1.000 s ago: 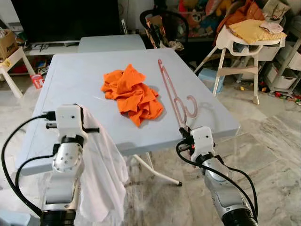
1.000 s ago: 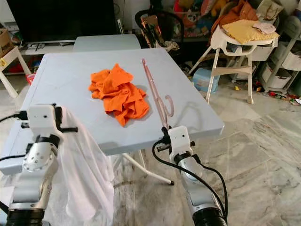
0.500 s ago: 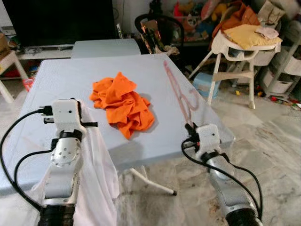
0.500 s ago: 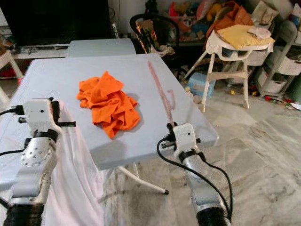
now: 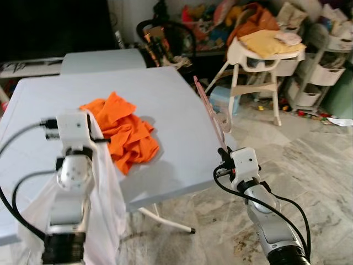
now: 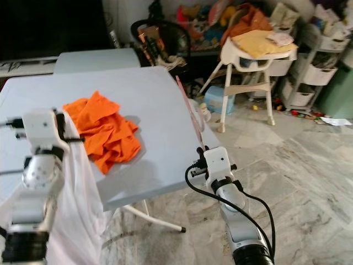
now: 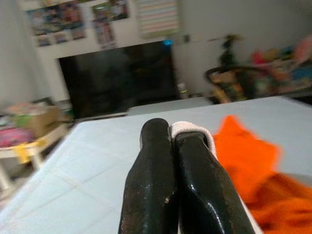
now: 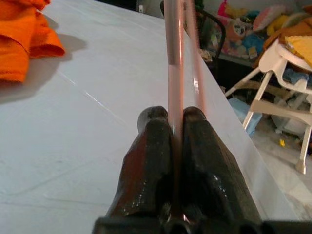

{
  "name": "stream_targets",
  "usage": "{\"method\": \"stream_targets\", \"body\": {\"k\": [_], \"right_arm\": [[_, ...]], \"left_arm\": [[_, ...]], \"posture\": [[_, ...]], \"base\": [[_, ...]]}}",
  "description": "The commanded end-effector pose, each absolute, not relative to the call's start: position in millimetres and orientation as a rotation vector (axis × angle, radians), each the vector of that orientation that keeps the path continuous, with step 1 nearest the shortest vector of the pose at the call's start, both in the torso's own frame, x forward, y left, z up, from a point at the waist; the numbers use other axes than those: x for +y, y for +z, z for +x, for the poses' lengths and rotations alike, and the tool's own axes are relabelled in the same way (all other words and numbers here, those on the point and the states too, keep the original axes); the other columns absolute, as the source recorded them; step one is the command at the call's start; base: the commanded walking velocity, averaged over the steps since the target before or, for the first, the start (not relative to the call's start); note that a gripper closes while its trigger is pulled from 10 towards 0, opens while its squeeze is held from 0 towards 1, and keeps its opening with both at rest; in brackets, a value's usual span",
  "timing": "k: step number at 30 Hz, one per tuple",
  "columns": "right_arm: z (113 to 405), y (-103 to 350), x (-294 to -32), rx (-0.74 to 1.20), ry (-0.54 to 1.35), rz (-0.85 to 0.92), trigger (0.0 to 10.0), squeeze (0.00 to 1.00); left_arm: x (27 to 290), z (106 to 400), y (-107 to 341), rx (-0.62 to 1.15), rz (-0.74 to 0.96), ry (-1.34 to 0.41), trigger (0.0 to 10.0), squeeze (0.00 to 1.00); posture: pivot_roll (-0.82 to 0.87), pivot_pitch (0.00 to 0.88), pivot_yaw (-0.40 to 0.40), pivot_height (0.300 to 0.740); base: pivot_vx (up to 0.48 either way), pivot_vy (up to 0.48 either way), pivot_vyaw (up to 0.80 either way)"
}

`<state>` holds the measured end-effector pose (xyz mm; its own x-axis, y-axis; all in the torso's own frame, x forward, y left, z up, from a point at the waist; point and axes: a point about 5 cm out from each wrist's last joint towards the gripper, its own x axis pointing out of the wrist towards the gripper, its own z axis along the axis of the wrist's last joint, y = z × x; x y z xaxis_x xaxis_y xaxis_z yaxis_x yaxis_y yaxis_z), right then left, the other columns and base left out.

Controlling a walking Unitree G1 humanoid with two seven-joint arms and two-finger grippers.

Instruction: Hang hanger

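Note:
My right gripper [image 5: 223,152] is shut on one end of a thin pink hanger [image 5: 211,110]. The hanger rises tilted from the fingers [image 8: 156,131], over the right edge of the pale blue table [image 5: 176,105]. My left gripper [image 7: 170,130] is shut on a white cloth [image 5: 106,187], which drapes down beneath the arm at the table's front left. A crumpled orange cloth [image 5: 124,132] lies on the table between the two arms.
A white high chair [image 5: 259,52] with yellow and orange fabric stands behind the table on the right. Shelves with white bins [image 5: 331,61] line the far right. A second small table [image 5: 102,55] and a dark screen are at the back. Marble floor [image 5: 309,160] lies to the right.
The whole view has swung to the right. My right gripper has carried the hanger from over the tabletop out to the table's right edge. The left gripper still holds the white cloth.

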<state>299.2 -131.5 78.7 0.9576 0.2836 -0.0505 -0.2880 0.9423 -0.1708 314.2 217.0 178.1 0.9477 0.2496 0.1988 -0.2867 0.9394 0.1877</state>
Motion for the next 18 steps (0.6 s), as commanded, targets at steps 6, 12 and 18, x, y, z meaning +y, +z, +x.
{"method": "stream_targets", "body": {"k": [6,12,18], "right_arm": [[291,60,-128,0.124,0.323,-0.169,10.0,0.0],[286,57,-133,0.143,0.326,-0.175,10.0,0.0],[283,56,-136,0.159,0.329,-0.174,10.0,0.0]], "left_arm": [[203,332,175,-0.13,0.307,0.248,10.0,0.0],[226,355,203,-0.191,0.463,0.39,10.0,0.0],[245,378,254,-0.268,0.507,0.615,10.0,0.0]], "posture": [[0.04,0.0,-0.017,0.74],[0.01,0.0,-0.02,0.74],[-0.01,0.0,-0.026,0.74]], "base": [[0.0,0.0,0.0],[0.0,0.0,0.0],[0.0,0.0,0.0]]}}
